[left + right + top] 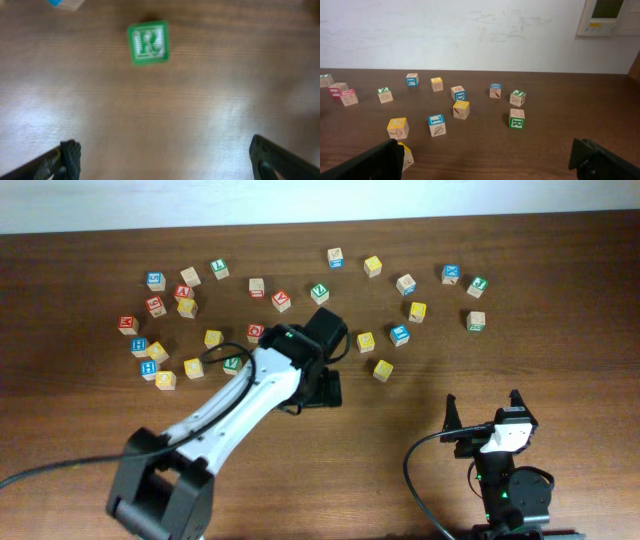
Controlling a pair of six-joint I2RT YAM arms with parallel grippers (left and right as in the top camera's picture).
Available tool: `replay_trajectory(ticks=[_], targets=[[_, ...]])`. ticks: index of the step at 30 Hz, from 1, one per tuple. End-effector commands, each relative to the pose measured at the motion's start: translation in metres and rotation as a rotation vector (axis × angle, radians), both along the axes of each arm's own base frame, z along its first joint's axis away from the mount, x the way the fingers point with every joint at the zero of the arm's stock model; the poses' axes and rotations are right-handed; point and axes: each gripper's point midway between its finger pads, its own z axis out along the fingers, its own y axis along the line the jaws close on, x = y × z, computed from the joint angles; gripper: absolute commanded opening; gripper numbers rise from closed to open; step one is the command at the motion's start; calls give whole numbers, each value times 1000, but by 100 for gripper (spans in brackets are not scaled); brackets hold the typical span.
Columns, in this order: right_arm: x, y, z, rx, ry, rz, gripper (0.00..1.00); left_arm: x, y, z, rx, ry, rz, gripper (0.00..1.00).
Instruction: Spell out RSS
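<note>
A green-bordered cube with a green R [148,42] lies on the wood ahead of my left gripper [165,165], which is open, empty and apart from it. In the overhead view the left gripper [320,387] hangs over the table's middle. Another cube with a green R on its side [517,119] stands at the right [476,321]. Yellow cubes [383,370] [366,341] [417,311] lie nearby; I cannot read an S on any of them. My right gripper [487,165] is open and empty near the front edge [483,412].
Several more letter cubes are scattered in an arc across the far half of the table: a left cluster [166,380], a middle group [281,301] and a right group [451,274]. A white wall stands behind the far edge [470,35].
</note>
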Motion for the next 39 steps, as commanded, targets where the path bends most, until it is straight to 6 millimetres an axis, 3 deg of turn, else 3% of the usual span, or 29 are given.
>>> replay_trajectory(ticks=[1, 2, 3, 5, 6, 7, 9, 12, 18, 20, 28, 30, 34, 37, 39], targets=[[0, -2, -3, 4, 6, -11, 98, 21, 1, -21, 48, -40, 37, 95], [0, -2, -3, 4, 6, -11, 98, 27, 1, -27, 49, -48, 43, 84], [0, -2, -3, 4, 6, -11, 98, 34, 3, -31, 50, -61, 55, 79], [0, -2, -3, 3, 6, -11, 98, 41, 12, -41, 65, -49, 84, 80], [0, -2, -3, 4, 6, -11, 98, 42, 20, -51, 57, -8, 111, 77], [0, -2, -3, 4, 6, -11, 98, 42, 22, -57, 36, 24, 130, 68], [0, -2, -3, 4, 6, -11, 98, 47, 29, -65, 21, 45, 146, 66], [0, -2, -3, 4, 6, -11, 98, 57, 6, -73, -81, 31, 41, 68], [0, -2, -3, 4, 6, -11, 98, 59, 7, -81, -71, 27, 17, 50], [0, -2, -3, 4, 6, -11, 98, 59, 9, -81, -58, 24, 18, 50], [0, -2, -3, 4, 6, -11, 98, 54, 12, -81, -43, 45, 19, 25], [0, -2, -3, 4, 6, -11, 98, 52, 12, -80, -47, 53, 19, 23], [0, -2, -3, 3, 6, -11, 98, 44, 9, -61, -53, 116, 11, 20], [0, -2, -3, 3, 6, -11, 98, 27, 18, -41, -4, 208, 16, 22], [0, -2, -3, 4, 6, -11, 98, 6, 29, -41, 41, 289, 19, 22]])
